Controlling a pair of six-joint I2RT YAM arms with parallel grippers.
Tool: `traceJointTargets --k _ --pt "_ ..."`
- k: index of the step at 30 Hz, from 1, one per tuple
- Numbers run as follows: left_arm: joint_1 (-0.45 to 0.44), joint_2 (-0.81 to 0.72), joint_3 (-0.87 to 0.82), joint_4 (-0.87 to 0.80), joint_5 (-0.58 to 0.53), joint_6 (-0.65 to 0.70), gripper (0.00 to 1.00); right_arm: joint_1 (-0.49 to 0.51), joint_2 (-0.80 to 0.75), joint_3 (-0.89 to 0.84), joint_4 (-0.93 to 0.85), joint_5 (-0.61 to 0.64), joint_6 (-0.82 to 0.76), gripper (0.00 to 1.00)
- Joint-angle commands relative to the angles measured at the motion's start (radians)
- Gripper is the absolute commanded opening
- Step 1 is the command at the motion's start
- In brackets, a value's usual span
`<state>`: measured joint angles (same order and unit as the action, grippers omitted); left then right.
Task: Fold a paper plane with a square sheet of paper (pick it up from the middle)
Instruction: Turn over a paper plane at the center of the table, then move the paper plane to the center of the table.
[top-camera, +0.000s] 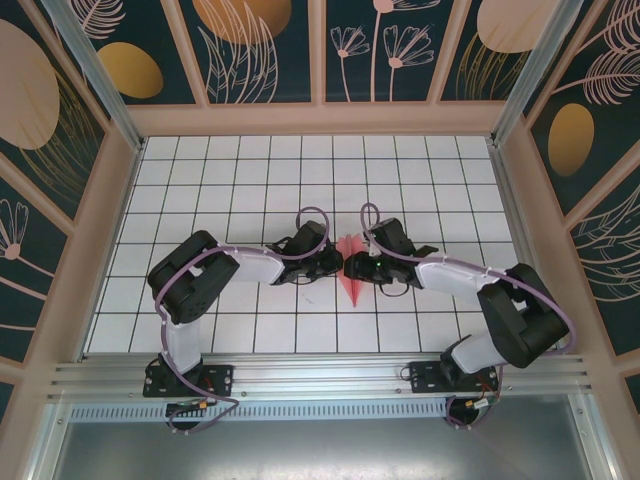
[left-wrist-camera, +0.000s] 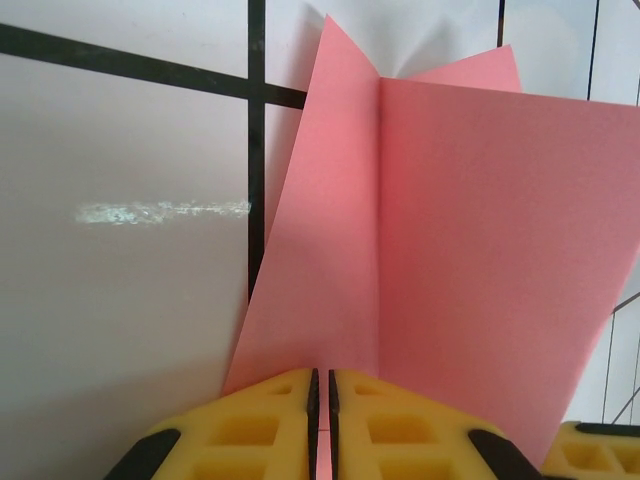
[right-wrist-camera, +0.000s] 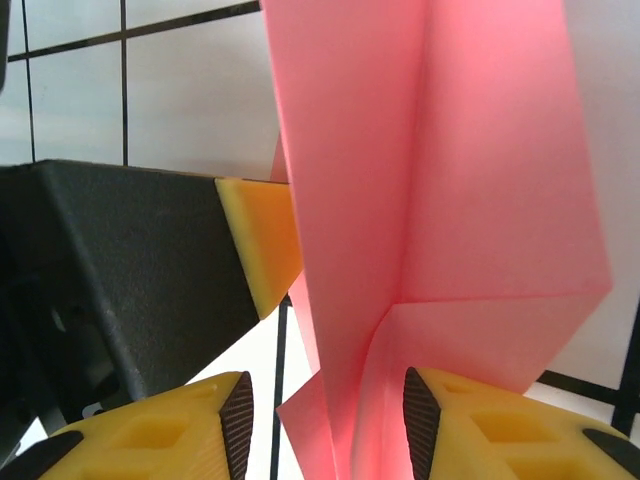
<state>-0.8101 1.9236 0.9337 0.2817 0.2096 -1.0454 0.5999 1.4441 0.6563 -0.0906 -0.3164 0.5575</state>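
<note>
Salmon-pink paper plane (left-wrist-camera: 460, 260) (sharply creased)

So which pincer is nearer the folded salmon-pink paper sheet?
Left. The left pincer is shut on the folded salmon-pink paper sheet; the right pincer stands open, the sheet passing between its fingers, ungripped.

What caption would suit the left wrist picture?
Left gripper shut on the folded pink paper, tiled table behind.

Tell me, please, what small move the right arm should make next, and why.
Probably move the right tool a little further over the folded pink paper and close it: its jaws stand apart around the paper, while the left tool is shut on it.
</note>
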Motion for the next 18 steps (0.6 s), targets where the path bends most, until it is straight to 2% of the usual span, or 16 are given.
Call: traceJointTargets --k 1,8,13,18 --pt "-0.004 0.021 -0.021 -0.017 0.009 -0.010 0.16 0.021 -0.025 0.005 -0.031 0.045 0.018 0.46" --pt "-0.004 0.018 -0.030 -0.008 0.006 -0.018 0.16 0.061 -0.015 0.024 -0.104 0.156 -0.004 0.47" --pt "-0.004 -0.003 -0.047 0.025 -0.004 -0.031 0.17 0.082 0.012 0.034 -0.109 0.180 -0.010 0.43" --pt "-0.004 -0.009 -0.050 0.034 0.000 -0.034 0.18 0.111 0.047 0.073 -0.155 0.262 -0.006 0.38"
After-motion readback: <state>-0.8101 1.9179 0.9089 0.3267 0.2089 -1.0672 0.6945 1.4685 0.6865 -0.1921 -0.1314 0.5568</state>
